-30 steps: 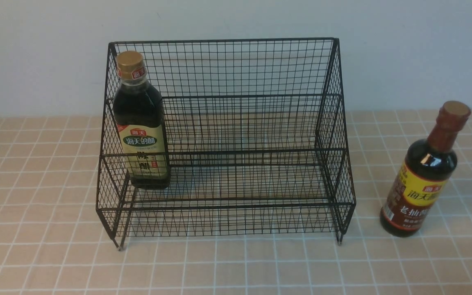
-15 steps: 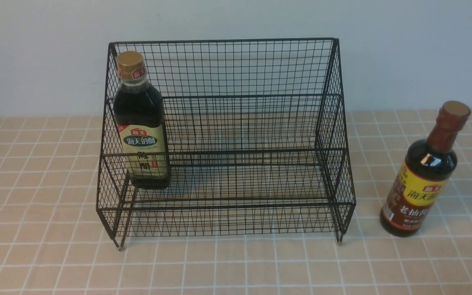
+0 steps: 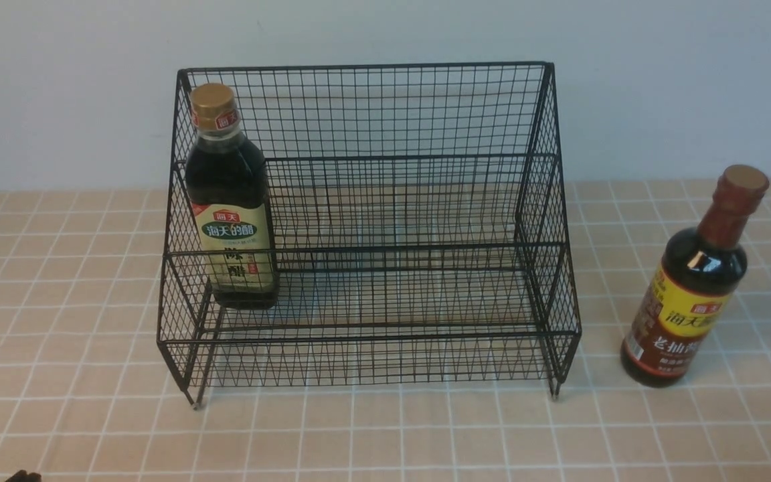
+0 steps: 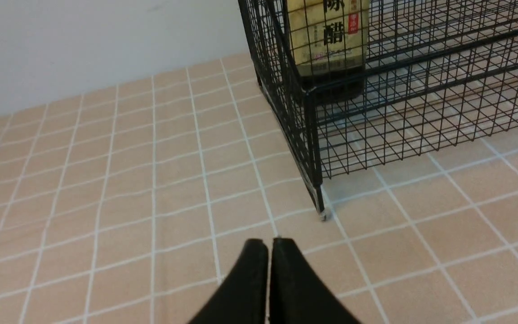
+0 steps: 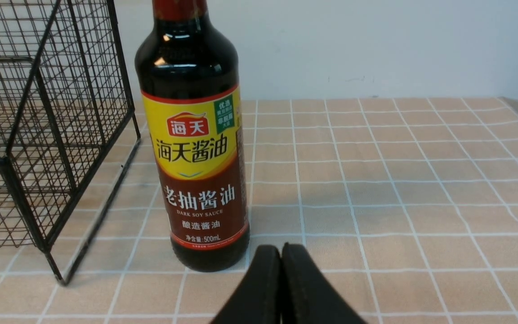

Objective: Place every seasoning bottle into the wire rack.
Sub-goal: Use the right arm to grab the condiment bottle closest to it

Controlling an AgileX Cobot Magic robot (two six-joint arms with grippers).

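Observation:
The black wire rack [image 3: 372, 201] stands on the tiled table. A squarish seasoning bottle with a gold cap [image 3: 228, 201] stands upright inside it, at the left end of the lower tier. The round seasoning bottle with a reddish-brown neck [image 3: 690, 281] stands on the table to the right of the rack, outside it. My left gripper [image 4: 269, 243] is shut and empty, held above the tiles well in front and to the left of the rack's front left foot [image 4: 321, 215]. My right gripper [image 5: 280, 249] is also shut and empty, held above the table well in front of the round bottle [image 5: 196, 148].
The table is covered in beige tiles [image 3: 385, 435] and ends at a plain white wall [image 3: 57, 100] behind the rack. A dark bit of my left arm [image 3: 23, 476] shows at the bottom left edge of the front view.
A dark tip of my left arm has come into the bottom left corner of the front view. The bottles and the rack have not moved.

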